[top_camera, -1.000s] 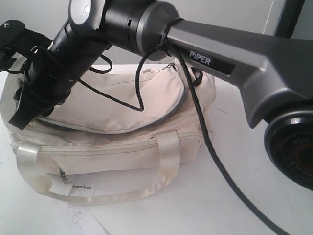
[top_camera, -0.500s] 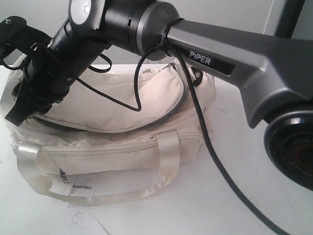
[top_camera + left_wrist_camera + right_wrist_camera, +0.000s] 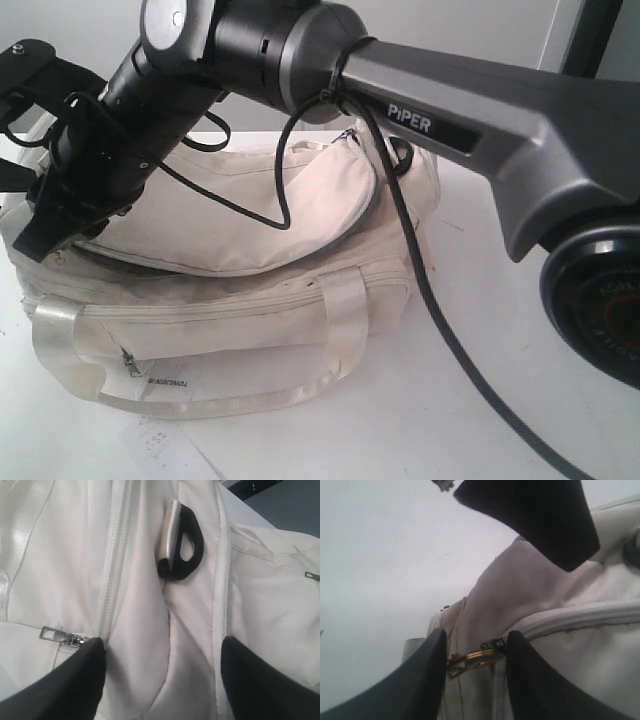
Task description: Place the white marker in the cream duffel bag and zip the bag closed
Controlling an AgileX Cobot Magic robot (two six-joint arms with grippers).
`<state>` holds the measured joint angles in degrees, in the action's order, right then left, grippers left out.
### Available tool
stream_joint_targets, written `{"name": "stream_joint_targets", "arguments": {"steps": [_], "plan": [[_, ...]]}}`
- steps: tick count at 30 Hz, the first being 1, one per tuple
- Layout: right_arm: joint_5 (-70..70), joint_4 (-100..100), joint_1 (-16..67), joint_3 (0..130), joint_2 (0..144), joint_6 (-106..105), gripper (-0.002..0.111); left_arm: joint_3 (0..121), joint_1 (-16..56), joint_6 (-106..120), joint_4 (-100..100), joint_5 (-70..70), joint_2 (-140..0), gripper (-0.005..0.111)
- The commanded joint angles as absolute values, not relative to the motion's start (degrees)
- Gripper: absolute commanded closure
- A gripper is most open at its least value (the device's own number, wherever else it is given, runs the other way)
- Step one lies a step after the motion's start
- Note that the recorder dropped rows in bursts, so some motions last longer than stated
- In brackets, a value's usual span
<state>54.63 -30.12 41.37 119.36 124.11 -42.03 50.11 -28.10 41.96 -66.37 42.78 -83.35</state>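
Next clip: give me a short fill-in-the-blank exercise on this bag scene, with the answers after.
The cream bag lies on a ___ table. The right gripper holds a ___-coloured zipper pull between its jaws. The left gripper hovers over the bag with jaws ___. The ring on the bag is ___.
Answers: white; gold; open; black.
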Motion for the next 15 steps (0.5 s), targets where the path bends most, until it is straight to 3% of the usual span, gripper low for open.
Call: {"name": "stream_joint_targets", "arguments": {"steps": [1, 7, 9, 10, 11, 12, 15], "plan": [[55.4, -31.0, 41.6, 119.4, 123.4, -41.8, 0.108, 49.7, -27.1, 42.0, -67.6, 43.0, -83.0, 0.039], [55.8, -31.1, 41.6, 119.4, 123.4, -41.8, 0.108, 49.7, -22.0, 42.4, -68.4, 38.2, -84.9, 0.04], [56.1, -31.1, 41.6, 119.4, 123.4, -41.8, 0.108, 49.7, -22.0, 43.5, -68.4, 37.7, -85.1, 0.055], [56.3, -31.1, 41.6, 119.4, 123.4, -41.8, 0.108, 49.7, -22.0, 45.0, -68.4, 37.6, -85.1, 0.074], [56.3, -31.1, 41.6, 119.4, 123.4, -41.8, 0.108, 49.7, -22.0, 45.0, -68.4, 37.6, -85.1, 0.085], [56.5, -31.1, 41.6, 119.4, 123.4, -41.8, 0.108, 49.7, -22.0, 45.0, -68.4, 37.6, -85.1, 0.106], [58.2, -31.1, 41.7, 119.4, 123.4, -40.8, 0.108, 49.7, -22.0, 45.1, -68.4, 37.6, -85.1, 0.107]]}}
